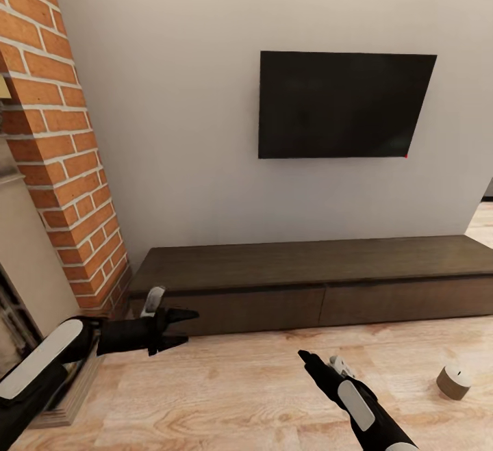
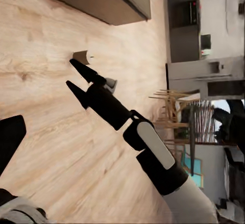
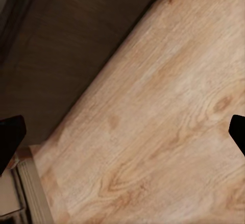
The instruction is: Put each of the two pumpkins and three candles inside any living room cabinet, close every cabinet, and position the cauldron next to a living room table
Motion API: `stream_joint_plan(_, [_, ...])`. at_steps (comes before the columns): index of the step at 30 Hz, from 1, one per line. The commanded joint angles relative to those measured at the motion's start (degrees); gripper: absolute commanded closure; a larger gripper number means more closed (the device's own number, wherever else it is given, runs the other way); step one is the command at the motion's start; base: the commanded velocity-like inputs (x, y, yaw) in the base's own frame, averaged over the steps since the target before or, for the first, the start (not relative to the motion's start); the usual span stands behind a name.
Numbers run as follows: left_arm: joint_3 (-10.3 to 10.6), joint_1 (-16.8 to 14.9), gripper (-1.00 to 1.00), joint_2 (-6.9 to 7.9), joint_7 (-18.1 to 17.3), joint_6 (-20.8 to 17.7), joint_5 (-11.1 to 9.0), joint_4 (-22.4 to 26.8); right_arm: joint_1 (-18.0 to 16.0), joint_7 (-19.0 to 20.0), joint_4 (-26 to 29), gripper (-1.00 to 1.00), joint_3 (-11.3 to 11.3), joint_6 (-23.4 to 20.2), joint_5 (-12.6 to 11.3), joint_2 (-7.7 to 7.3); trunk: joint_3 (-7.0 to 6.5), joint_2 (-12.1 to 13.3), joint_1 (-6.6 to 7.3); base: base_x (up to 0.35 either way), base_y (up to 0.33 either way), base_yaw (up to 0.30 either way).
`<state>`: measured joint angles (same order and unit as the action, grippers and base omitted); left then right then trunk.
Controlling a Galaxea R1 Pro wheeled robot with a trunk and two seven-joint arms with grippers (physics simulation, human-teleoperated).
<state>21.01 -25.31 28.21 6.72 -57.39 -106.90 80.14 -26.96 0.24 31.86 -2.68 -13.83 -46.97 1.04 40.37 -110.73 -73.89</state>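
The robot is facing a pale wall where a black television (image 1: 346, 104) is hanging above the cabinet (image 1: 315, 280), a long low dark-brown unit sitting against the wall at the far side of the pale wood floor (image 1: 226, 389). Its flat drawer fronts are lying flush, all closed as far as the head view is showing. A brick column (image 1: 65, 143) is rising at the left, beside the cabinet's left end. One candle (image 1: 453, 381), a short stubby pale-topped cylinder, is standing upright on the floor at the near right, in front of the cabinet's right part and apart from it; the left wrist view is showing the same candle (image 2: 81, 57) on the boards just beyond the right arm's fingertips. The left gripper (image 1: 183, 328) is hovering low at the near left, in front of the cabinet's left end, its two dark fingers spread apart and holding nothing. The right gripper (image 1: 305, 357) is reaching out over the floor at the near centre, well left of the candle; seen from the left wrist camera, the right gripper (image 2: 74, 75) is showing its two pointed fingers parted with nothing between them. The right wrist camera is looking down at bare boards and the dark cabinet front (image 3: 76, 45).
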Motion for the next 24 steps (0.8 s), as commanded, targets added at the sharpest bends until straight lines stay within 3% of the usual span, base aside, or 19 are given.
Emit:
stream_joint_plan(1, [1.5,0.5,-1.00,0.72,0.6,0.0,-4.4,0.6,0.0,0.0,0.1,-1.00,-0.3,-0.3,-0.5,0.10,0.06,0.0,0.01,0.000,0.000,0.000])
stream_joint_plan(3, [3.9,1.1,-1.00,1.35,0.6,0.0,-8.9,1.6,0.0,0.0,0.4,-1.00,-0.3,-0.3,-1.6,0.20,0.06,0.0,0.01,0.000,0.000,0.000])
stream_joint_plan(7, [6.4,1.4,-1.00,1.75,0.6,0.0,-11.7,3.7,0.0,0.0,0.3,-1.00,-0.1,1.7,-3.0,0.25,0.06,0.0,0.01,0.000,0.000,0.000])
stream_joint_plan(12, [7.0,1.6,-1.00,1.76,0.5,0.0,-12.1,4.1,0.0,0.1,0.5,-1.00,-0.1,3.7,-3.2,0.35,0.06,0.0,0.01,0.060,0.000,0.000])
stream_joint_plan(16, [7.8,1.6,-1.00,1.68,0.5,0.1,-12.3,4.0,0.0,2.2,0.3,-1.00,0.0,9.7,-3.2,0.35,0.06,0.0,0.01,0.276,0.000,0.000])
stream_joint_plan(24, [8.8,1.7,-1.00,1.54,0.5,0.2,-13.4,3.9,-0.2,1.7,0.8,-1.00,-0.2,11.1,-3.5,0.46,0.06,0.0,0.01,0.092,0.000,0.000])
